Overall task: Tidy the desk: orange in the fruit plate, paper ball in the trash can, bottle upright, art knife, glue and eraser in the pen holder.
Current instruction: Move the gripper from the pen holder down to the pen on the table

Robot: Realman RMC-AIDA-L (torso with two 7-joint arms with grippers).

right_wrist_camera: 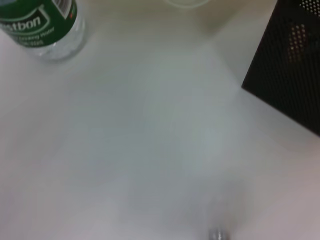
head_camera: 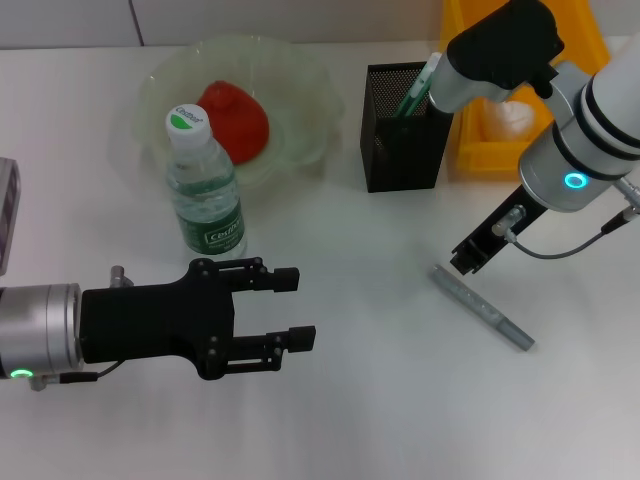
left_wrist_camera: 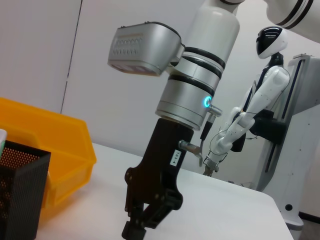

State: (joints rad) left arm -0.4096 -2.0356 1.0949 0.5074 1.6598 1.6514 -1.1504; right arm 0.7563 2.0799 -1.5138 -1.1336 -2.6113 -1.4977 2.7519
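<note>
A grey art knife [head_camera: 482, 305] lies flat on the white table at the right. My right gripper [head_camera: 470, 260] hangs just above its far-left end, looking shut and empty; it also shows in the left wrist view [left_wrist_camera: 137, 227]. My left gripper [head_camera: 300, 308] is open and empty, low at the front left, below the upright bottle [head_camera: 205, 185]. A red-orange fruit [head_camera: 235, 120] sits in the pale fruit plate [head_camera: 300, 75]. The black mesh pen holder [head_camera: 405, 150] holds a green-and-white stick [head_camera: 418, 88]. A white paper ball [head_camera: 508, 117] lies in the yellow bin [head_camera: 470, 150]. No eraser shows.
The right arm's wrist camera hangs over the pen holder and bin. A grey striped object [head_camera: 6, 212] sits at the left edge. The right wrist view shows the bottle [right_wrist_camera: 40, 25] and the pen holder's corner [right_wrist_camera: 295, 65] on bare table.
</note>
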